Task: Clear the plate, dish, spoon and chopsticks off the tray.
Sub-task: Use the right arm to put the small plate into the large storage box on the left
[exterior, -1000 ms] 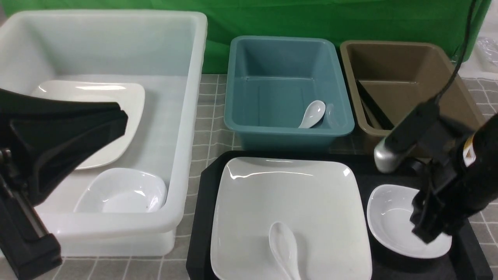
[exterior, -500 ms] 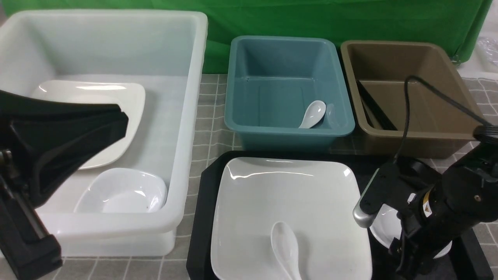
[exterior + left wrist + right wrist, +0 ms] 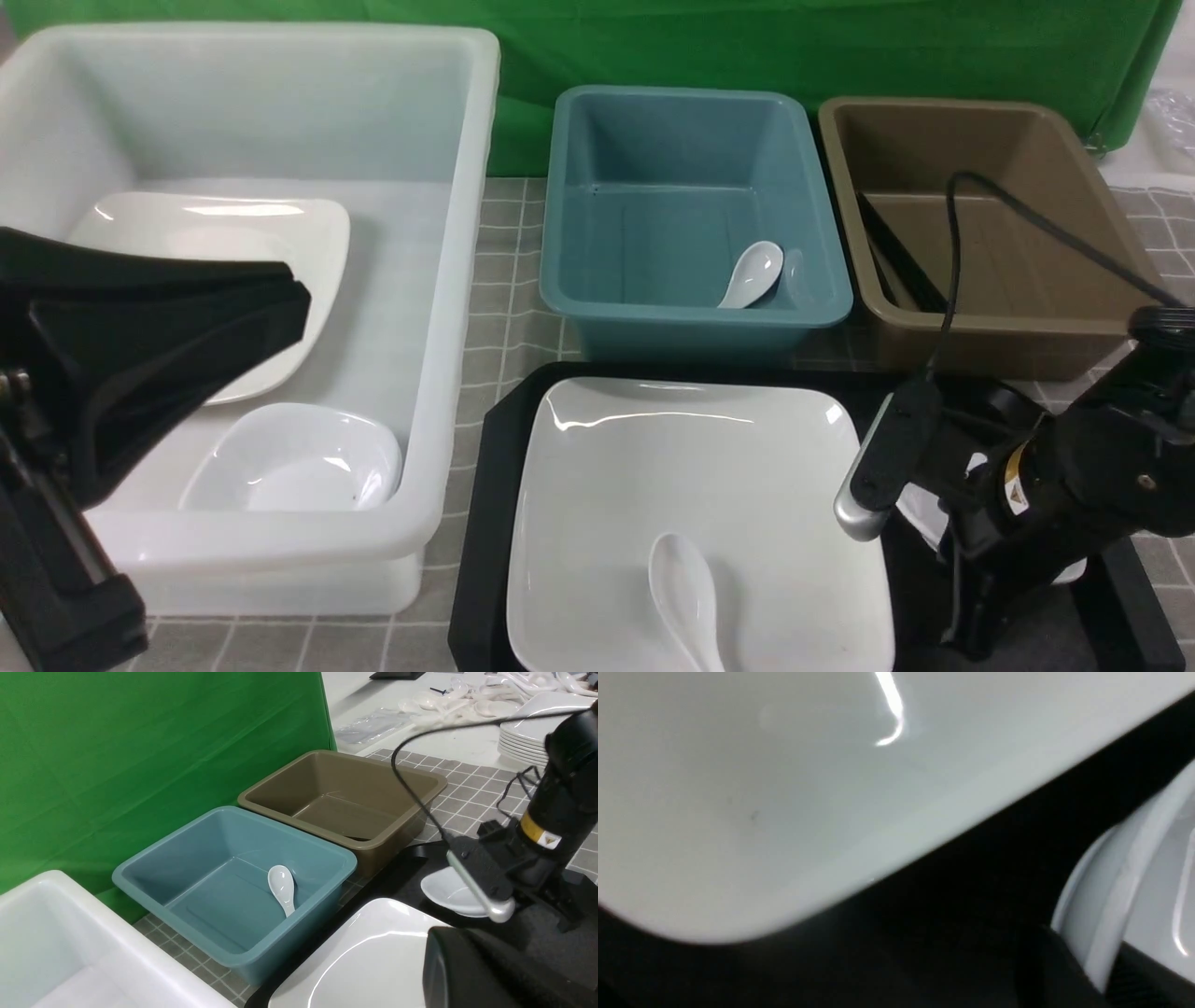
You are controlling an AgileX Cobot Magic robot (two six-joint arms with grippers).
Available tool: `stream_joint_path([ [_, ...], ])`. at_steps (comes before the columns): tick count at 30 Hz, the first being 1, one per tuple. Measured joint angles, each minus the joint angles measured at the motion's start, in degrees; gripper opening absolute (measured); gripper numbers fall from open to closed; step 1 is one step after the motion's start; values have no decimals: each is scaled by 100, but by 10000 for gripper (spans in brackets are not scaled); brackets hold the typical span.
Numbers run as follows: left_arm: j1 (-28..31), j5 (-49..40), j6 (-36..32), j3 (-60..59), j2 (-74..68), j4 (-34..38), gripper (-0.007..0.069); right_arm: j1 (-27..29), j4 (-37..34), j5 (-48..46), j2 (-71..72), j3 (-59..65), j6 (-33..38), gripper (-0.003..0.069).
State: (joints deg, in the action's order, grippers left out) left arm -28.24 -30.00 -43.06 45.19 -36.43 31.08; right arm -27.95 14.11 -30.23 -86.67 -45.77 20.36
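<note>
At the right end of the tray, just beside the plate, the dish lies directly under the right pincer, so there is no sideways gap left to close. The right wrist view shows the dish's rim running between two dark pads. They stand narrow and appear to pinch the rim, on the side toward the plate as far as I can tell.

The left pincer is closed with nothing in it and hangs over the white tub, well apart from the tray, so the right arm is much the nearer.

The white tub is the likely drop place, and it lies to the robot's left, beyond the plate and the spoon resting on it. I judge the coming move to be a lift, then a leftward carry across both, high enough to clear the tub's wall. Held by one edge, the dish may tilt or slip.
</note>
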Motion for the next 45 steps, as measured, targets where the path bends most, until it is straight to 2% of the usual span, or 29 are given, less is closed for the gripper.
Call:
stream_joint_path([
  [1,0,0,0,0,0,0,7,-123,-39,-195,295,0,-55,57],
  [7,0,6,81,0,4,-151,7,-521,-92,-1249,1373,-547,-544,56],
  [11,0,-34,671,38,11,-616,7,-863,-146,-1762,1699,-1327,-741,56],
  [15,0,-648,1944,378,208,-1808,7,-1758,-510,-1833,1457,-2722,-753,56],
  [17,0,-1117,2870,628,580,-2726,7,-2315,-585,-1828,857,-3541,-748,56],
  [19,0,-1218,3135,677,724,-2940,7,-2464,-590,-1828,612,-3808,-740,56],
  [21,0,-1884,3986,824,1283,-3951,7,-2939,-661,-1910,-613,-5110,-562,56],
  [24,0,-2433,4220,832,1617,-4255,7,-3150,-808,-2173,-1517,-6207,-331,56],
  [27,0,-2763,4306,832,1842,-4303,7,-3221,-1280,-2587,-2433,-7429,-68,55],
  [31,0,-2886,4306,836,2012,-4323,7,-3221,-2023,-3055,-3615,-8909,196,55],
  [33,0,-2921,4306,836,2019,-4330,7,-3227,-2159,-3239,-4100,-9496,225,55],
  [38,0,-2926,4306,836,2019,-4298,7,-3227,-2207,-3418,-5126,-10264,230,55],
  [45,0,-2836,4306,836,2019,-4233,7,-3163,-2515,-3193,-5617,-10368,236,55],
])
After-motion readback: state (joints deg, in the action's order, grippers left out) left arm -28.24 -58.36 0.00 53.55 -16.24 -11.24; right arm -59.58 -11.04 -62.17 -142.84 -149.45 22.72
